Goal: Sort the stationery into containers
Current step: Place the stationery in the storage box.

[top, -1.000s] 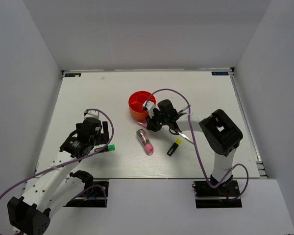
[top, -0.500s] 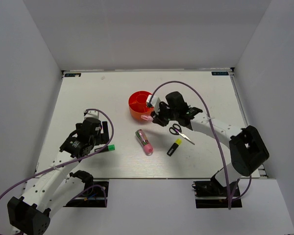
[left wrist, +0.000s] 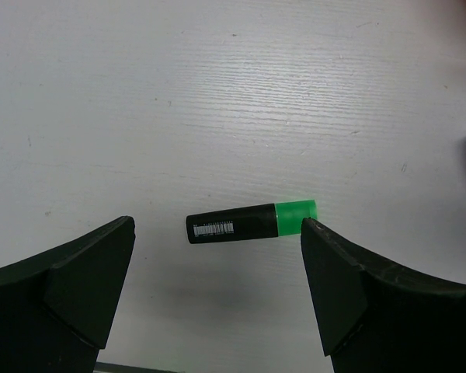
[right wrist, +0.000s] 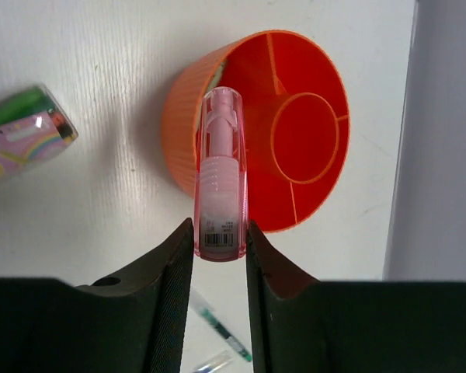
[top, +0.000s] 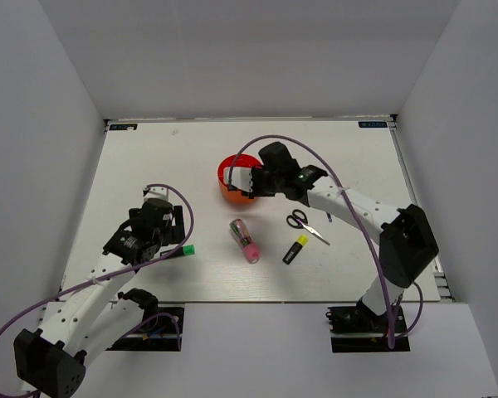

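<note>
right end effector (right wrist: 220, 237): pinching a translucent pink plastic stick (right wrist: 221, 171) between both fingers, gripping it at its barcode-labelled end.
translucent pink plastic stick: pointing away from the wrist, its far tip showing over the near rim of the round orange-red plastic organiser (right wrist: 295, 140); touching or not, cannot tell.
round orange-red plastic organiser: standing on the white table (top: 149, 166), showing a central cup ringed by divided compartments, lying partly hidden under the right arm in the top view.
left end effector (left wrist: 216, 233): spreading wide and gripping nothing, fingers hanging to either side of a black-bodied green-capped marker (left wrist: 252, 221).
black-bodied green-capped marker: lying flat on the table.
clear pink-capped tube of coloured pencils: lying on the table just on the near side of the organiser.
black-handled scissors (top: 305, 224): lying to the right of that tube.
black highlighter with yellow cap (top: 295, 249): lying just nearer than the scissors.
thin clear pen (right wrist: 221, 332): showing between the right fingers at the lower edge of the wrist view.
</note>
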Available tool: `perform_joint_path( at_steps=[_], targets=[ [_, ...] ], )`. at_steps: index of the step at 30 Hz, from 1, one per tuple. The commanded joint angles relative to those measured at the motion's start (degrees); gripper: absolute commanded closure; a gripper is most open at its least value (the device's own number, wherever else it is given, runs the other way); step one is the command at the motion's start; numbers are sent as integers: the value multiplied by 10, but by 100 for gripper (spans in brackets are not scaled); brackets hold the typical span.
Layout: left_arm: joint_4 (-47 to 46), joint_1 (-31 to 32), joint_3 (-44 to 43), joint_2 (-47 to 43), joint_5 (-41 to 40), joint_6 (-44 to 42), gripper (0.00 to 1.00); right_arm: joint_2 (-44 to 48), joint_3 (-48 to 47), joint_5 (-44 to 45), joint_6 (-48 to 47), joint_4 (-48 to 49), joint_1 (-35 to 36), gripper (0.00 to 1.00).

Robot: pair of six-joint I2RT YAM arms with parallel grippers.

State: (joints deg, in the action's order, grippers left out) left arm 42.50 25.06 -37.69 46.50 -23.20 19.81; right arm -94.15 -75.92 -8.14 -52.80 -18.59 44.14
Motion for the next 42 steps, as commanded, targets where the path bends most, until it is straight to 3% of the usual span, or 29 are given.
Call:
perform_joint_path(
  at_steps=[1, 10, 21, 30, 36, 39, 40, 42],
  targets=[
    [5, -1, -7, -1, -8, -4, 2, -28, -20, 51, -132, -27, 18, 100],
    [5, -3, -9, -2, -9, -6, 2, -67, -30, 153, -229, 34, 57, 100],
    [5, -3, -8, -6, -4, -5, 2, -53, -68, 150, -201, -1, 75, 100],
    [3, -2, -8, -7, -7, -6, 2, -102, -56, 226, -286, 80, 75, 100],
    [5, -2, -7, -4, -4, -4, 2, -125, -78, 226, -298, 50, 77, 99],
    [4, -4, -9, -4, 0, -4, 2, -131, -79, 228, -303, 47, 82, 79],
    [4, -3, -8, -4, 3, -2, 2, -129, -83, 228, -298, 41, 83, 61],
    [1, -3, -7, -4, 2, -4, 2, -127, -85, 227, -282, 41, 87, 47]
  ],
)
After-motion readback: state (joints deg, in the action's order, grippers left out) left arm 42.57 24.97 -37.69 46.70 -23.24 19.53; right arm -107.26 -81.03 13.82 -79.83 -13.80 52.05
